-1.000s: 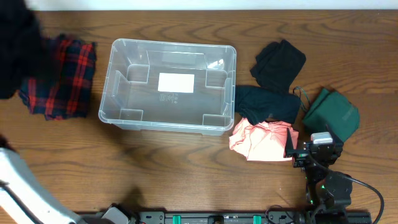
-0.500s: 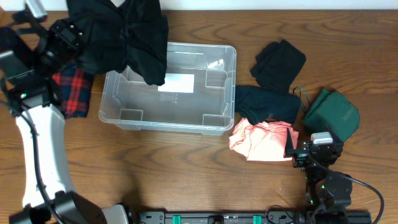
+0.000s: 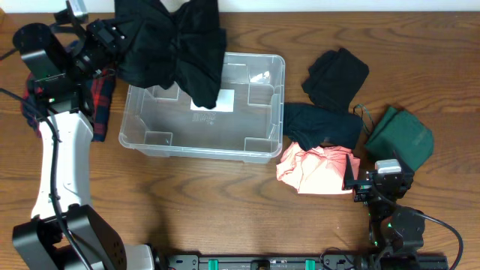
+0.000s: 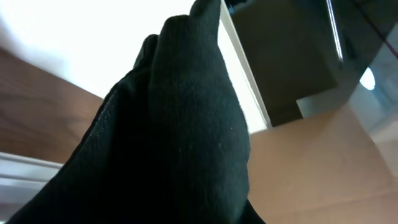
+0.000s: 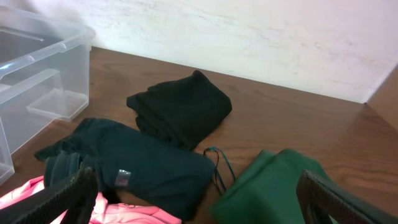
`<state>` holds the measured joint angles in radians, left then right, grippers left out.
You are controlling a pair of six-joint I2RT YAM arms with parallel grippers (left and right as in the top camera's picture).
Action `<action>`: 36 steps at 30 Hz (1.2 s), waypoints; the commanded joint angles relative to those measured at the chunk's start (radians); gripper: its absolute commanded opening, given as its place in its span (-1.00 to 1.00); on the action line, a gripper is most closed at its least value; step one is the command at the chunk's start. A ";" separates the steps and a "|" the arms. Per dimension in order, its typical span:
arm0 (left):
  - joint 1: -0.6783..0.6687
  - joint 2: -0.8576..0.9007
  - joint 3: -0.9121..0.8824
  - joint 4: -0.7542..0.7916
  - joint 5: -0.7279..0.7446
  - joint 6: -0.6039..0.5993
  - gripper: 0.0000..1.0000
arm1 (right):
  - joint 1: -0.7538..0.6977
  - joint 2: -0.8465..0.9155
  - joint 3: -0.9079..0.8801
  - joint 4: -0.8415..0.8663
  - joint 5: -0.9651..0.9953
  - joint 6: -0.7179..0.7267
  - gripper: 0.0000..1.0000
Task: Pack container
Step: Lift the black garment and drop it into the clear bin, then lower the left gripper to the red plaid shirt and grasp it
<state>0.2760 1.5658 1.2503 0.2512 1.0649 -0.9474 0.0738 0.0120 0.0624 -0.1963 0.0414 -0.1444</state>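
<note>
Two arms at work: we see the left jaws clamped on a black garment (image 3: 176,45), upper left, draping it over the clear container (image 3: 202,154) at centre of the desk (image 3: 225,217). Right jaws gape wide, lower right, beside a pink cloth (image 3: 315,169).

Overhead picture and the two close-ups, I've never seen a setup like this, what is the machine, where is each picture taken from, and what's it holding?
These are two robot arms at a wooden table. The overhead view looks straight down; the other two come from a camera on each wrist. The left claw is shut on a black garment, held up over the clear container's back edge, so its wrist view shows mostly black cloth. The right claw sits open near the front edge. Left of the container lies a red plaid cloth; to its right lie a black bundle, a dark teal garment, a green one and a pink one.
</note>
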 commanded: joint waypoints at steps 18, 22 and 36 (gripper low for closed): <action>-0.255 -0.034 0.007 -0.769 -0.428 0.092 -0.88 | -0.003 -0.005 -0.004 0.002 0.007 -0.018 0.99; -0.247 -0.030 0.006 -0.819 -0.590 0.144 0.15 | -0.003 -0.005 -0.004 0.002 0.007 -0.018 0.98; 0.159 -0.035 0.009 -0.712 -0.610 0.390 0.57 | -0.003 -0.005 -0.004 0.002 0.007 -0.018 0.98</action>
<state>0.3473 1.5574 1.2495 -0.4625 0.4614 -0.6647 0.0738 0.0120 0.0620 -0.1963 0.0414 -0.1444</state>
